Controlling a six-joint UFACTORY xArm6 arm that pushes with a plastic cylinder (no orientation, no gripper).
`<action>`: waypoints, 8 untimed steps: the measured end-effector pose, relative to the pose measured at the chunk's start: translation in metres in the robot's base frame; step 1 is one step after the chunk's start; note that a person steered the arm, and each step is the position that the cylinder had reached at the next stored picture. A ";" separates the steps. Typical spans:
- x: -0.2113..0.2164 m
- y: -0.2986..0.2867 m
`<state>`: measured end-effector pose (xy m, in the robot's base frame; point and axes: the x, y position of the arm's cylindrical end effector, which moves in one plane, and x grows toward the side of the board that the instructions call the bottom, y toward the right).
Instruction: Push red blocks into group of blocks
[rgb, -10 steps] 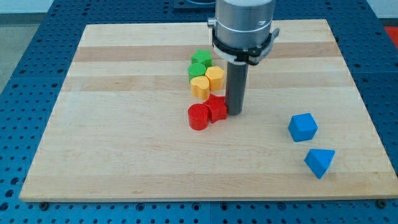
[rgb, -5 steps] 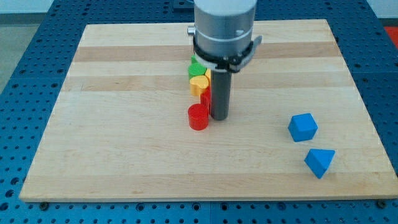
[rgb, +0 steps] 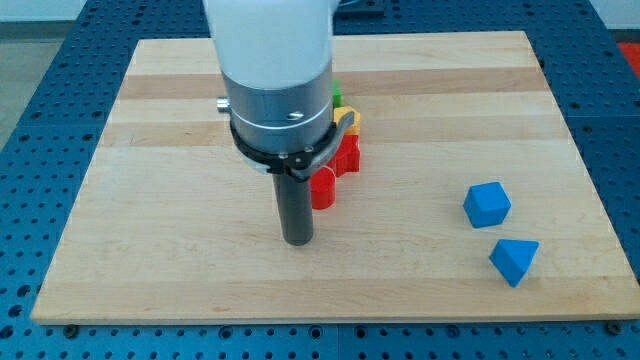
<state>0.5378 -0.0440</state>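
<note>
My tip (rgb: 297, 240) rests on the board just below and left of a red cylinder (rgb: 323, 189), which the rod partly hides. A second red block (rgb: 347, 155), star-like in shape, sits just above and right of the cylinder. A yellow block (rgb: 350, 119) and a sliver of a green block (rgb: 337, 95) show behind the arm's body at the view's centre top. The rest of that group is hidden by the arm.
A blue cube (rgb: 487, 204) and a blue wedge-shaped block (rgb: 514, 260) lie at the view's right, near the edge of the wooden board (rgb: 150, 200).
The tip has moved left and toward the view's bottom, passing from the right of the red blocks to below-left of the red cylinder. The arm now hides most of the group.
</note>
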 end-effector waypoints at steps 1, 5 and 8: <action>-0.022 0.000; 0.004 0.020; -0.046 0.024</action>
<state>0.4913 -0.0198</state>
